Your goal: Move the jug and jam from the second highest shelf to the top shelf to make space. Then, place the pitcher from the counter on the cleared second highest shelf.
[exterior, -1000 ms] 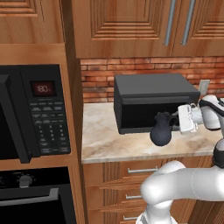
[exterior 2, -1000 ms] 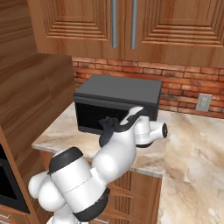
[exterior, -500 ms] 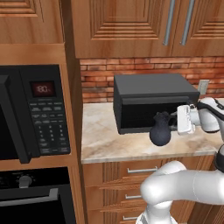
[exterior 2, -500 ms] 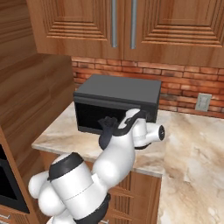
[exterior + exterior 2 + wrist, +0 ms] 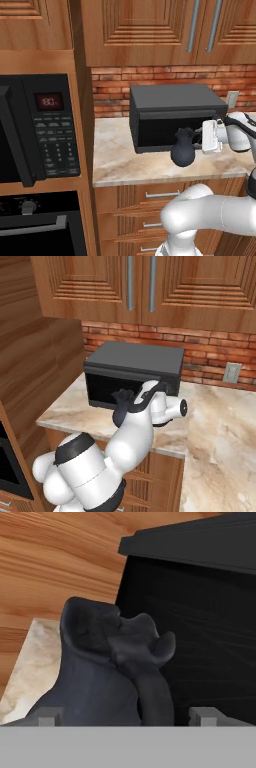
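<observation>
The dark blue-black pitcher (image 5: 182, 150) stands upright on the beige counter (image 5: 115, 160), right in front of a black countertop oven. My gripper (image 5: 199, 140) reaches in level from the right and is open. In the hand view the pitcher (image 5: 100, 677) is very close, its curved handle (image 5: 152, 697) pointing at me between my two fingertips (image 5: 48, 715); neither tip visibly touches it. In the right base view the pitcher (image 5: 121, 406) peeks out from behind my forearm. The jug, the jam and the shelves are out of view.
The black oven (image 5: 172, 117) sits directly behind the pitcher against a brick wall. A built-in microwave (image 5: 37, 127) fills the tall unit at left. Wooden cabinets (image 5: 150, 30) hang overhead. Bare counter (image 5: 220, 426) stretches to the right.
My hand has edged a little further left toward the pitcher. The pitcher has stayed where it was.
</observation>
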### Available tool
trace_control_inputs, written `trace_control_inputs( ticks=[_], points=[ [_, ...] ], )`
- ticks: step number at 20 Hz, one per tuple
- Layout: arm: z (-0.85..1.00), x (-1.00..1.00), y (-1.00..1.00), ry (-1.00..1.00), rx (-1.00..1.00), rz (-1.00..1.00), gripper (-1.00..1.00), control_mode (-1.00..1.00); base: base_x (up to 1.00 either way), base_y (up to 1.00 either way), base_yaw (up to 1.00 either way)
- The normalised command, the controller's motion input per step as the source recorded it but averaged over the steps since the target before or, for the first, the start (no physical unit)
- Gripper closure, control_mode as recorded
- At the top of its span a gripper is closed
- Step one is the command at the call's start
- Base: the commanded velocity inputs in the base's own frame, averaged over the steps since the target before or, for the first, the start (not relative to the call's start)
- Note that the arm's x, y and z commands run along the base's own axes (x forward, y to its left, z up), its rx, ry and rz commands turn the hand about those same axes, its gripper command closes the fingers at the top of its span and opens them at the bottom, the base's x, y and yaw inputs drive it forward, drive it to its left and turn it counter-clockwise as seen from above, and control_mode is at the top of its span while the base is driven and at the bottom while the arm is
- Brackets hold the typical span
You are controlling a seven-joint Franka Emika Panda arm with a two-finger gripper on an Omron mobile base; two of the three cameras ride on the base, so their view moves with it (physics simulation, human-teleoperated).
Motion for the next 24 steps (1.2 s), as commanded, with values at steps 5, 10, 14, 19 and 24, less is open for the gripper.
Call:
trace_control_inputs(
  ticks=[5,10,14,19,24],
  points=[
    [0.0,0.02,0.0,0.0,0.0,0.0,1.0,-1.0,0.0,0.0,0.0],
    [0.0,0.0,0.0,0.0,0.0,0.0,1.0,-1.0,0.0,0.0,0.0],
    [0.0,0.0,0.0,0.0,0.0,0.0,1.0,-1.0,0.0,0.0,0.0],
    [0.0,-0.16,0.2,0.0,0.0,0.0,1.0,-1.0,0.0,0.0,0.0],
    [0.0,-0.25,0.44,0.0,0.0,0.0,1.0,-1.0,0.0,0.0,0.0]
  ],
)
